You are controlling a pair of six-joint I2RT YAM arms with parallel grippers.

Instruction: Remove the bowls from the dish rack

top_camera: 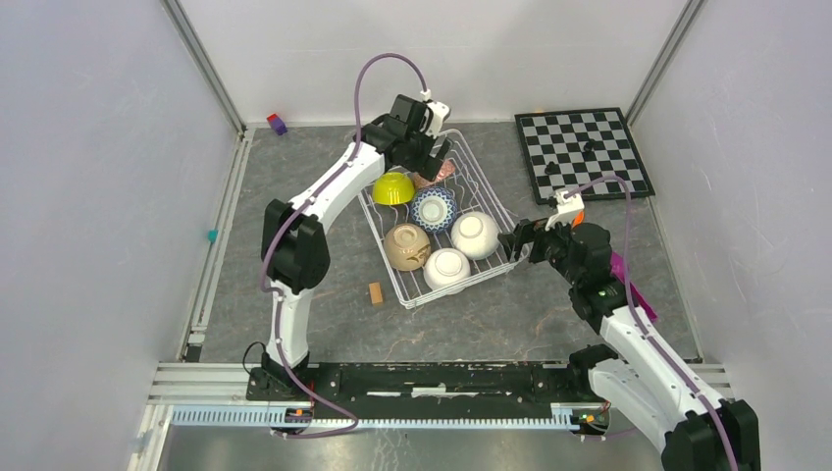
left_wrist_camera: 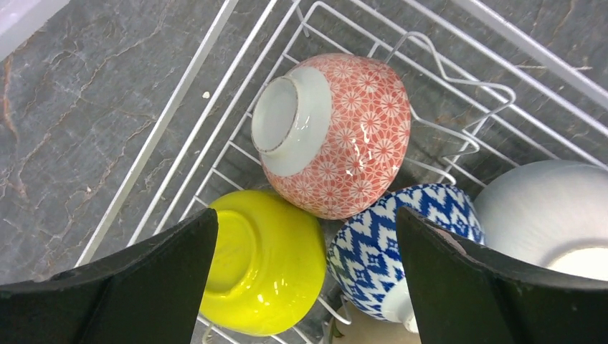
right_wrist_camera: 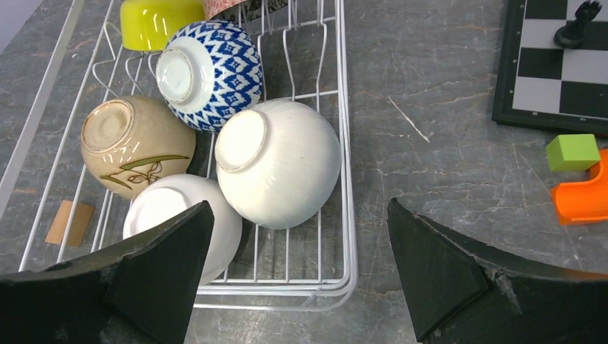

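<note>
The white wire dish rack [top_camera: 461, 285] lies mid-table and holds several upside-down bowls: lime-yellow [top_camera: 393, 187], red-speckled [top_camera: 439, 174], blue-and-white [top_camera: 434, 208], tan [top_camera: 406, 246] and two white [top_camera: 475, 235] [top_camera: 446, 269]. My left gripper [top_camera: 429, 157] hovers open over the rack's far end; in its wrist view the left gripper [left_wrist_camera: 306, 215] has the red-speckled bowl [left_wrist_camera: 337, 132], lime-yellow bowl [left_wrist_camera: 265, 261] and blue-and-white bowl [left_wrist_camera: 391, 244] below it. My right gripper [top_camera: 517, 238] stands open at the rack's right rim, empty. In its own view the right gripper [right_wrist_camera: 299, 203] is just short of a white bowl [right_wrist_camera: 279, 161].
A black-and-white chessboard [top_camera: 581, 152] with a few pieces lies at the far right. A small wooden block [top_camera: 375, 292] sits left of the rack, a purple block [top_camera: 278, 124] by the back wall. A green cube [right_wrist_camera: 572, 152] and an orange piece [right_wrist_camera: 584, 193] lie right of the rack.
</note>
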